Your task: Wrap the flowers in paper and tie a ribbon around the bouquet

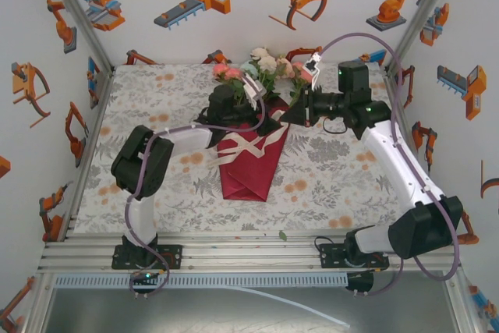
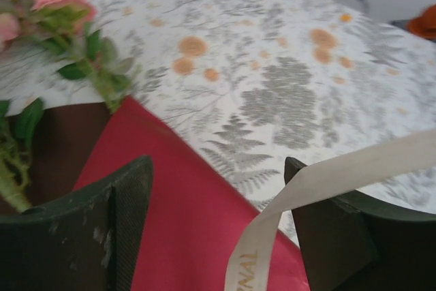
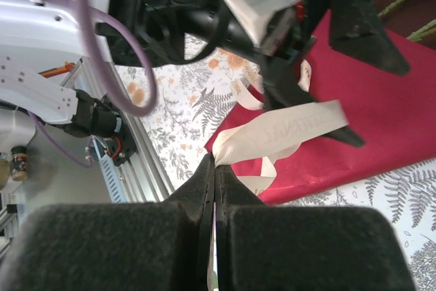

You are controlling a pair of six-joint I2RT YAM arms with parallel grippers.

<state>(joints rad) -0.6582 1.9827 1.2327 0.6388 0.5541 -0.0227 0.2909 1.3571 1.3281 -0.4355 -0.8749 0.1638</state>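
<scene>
- Reference: the bouquet (image 1: 261,163) lies flat on the fern-print tablecloth (image 1: 335,173), with its narrow folded tip toward me and its open mouth away.
- The flowers (image 1: 261,64) spill from the bouquet's mouth, stems tucked inside. The crimson paper (image 1: 238,181) is folded into a cone around the stems, so I judge the wrapping step complete.
- The ribbon (image 1: 243,146) crosses the bouquet's middle in an X on top of the cone. I judge the tying step to be in hand. Whether a knot exists I cannot tell.
- My right gripper (image 3: 214,161) sits at the bouquet's right side, near the mouth. Its 2 fingers are clenched flat together on the ribbon, which leaves the tips and runs back toward the cone. Purpose: this pinch anchors 1 end so the strip cannot slide off the glossy sheet.
- My left gripper (image 2: 218,189) hangs over the bouquet near its mouth, reaching in from the left side. Its 2 fingers stand apart, released, grasping nothing. The ribbon passes through the gap and drapes over the finger farther from the blooms. Purpose: the gap lets me take the strip at a new spot.
- Next, as I judge it: close the left fingers on the draped strip and draw against the right pinch.
- Risk: satin slips, and a hard pull could unroll the thin cone.
</scene>
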